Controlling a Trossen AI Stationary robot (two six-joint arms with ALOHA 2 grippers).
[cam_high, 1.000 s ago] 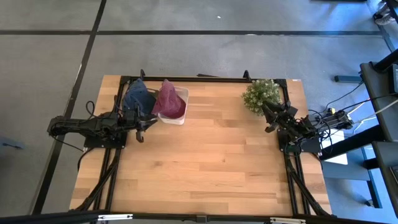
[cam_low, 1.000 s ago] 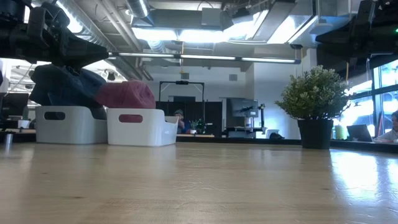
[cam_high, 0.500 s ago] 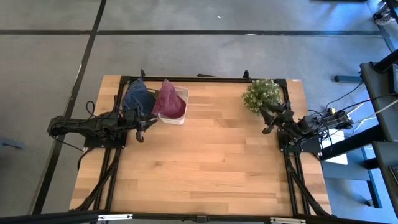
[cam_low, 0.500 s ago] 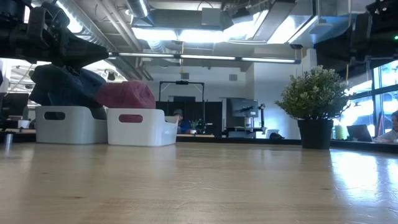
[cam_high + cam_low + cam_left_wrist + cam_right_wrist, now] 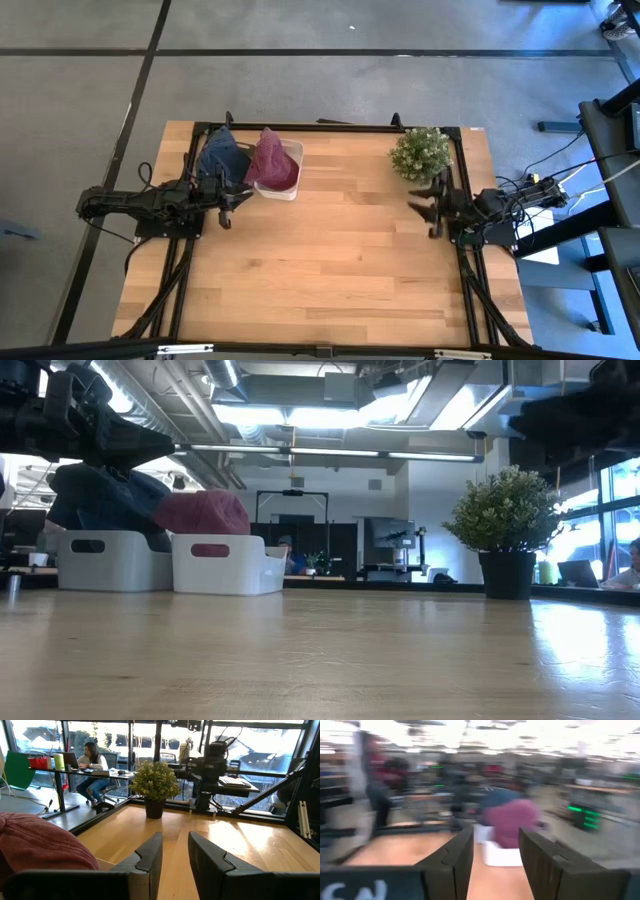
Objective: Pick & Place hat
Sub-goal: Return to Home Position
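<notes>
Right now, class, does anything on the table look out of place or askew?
Slightly: the blue caps bulge above one white bin, and the red cap perches high on the other. Nothing spilled.

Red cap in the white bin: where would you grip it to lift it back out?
Grip the red cap by its domed crown, coming straight down from above. The crown mounds well over the rim of the white bin, while the bin walls block its lower sides. The left hand, open beside the bins, looks nearest.
</notes>
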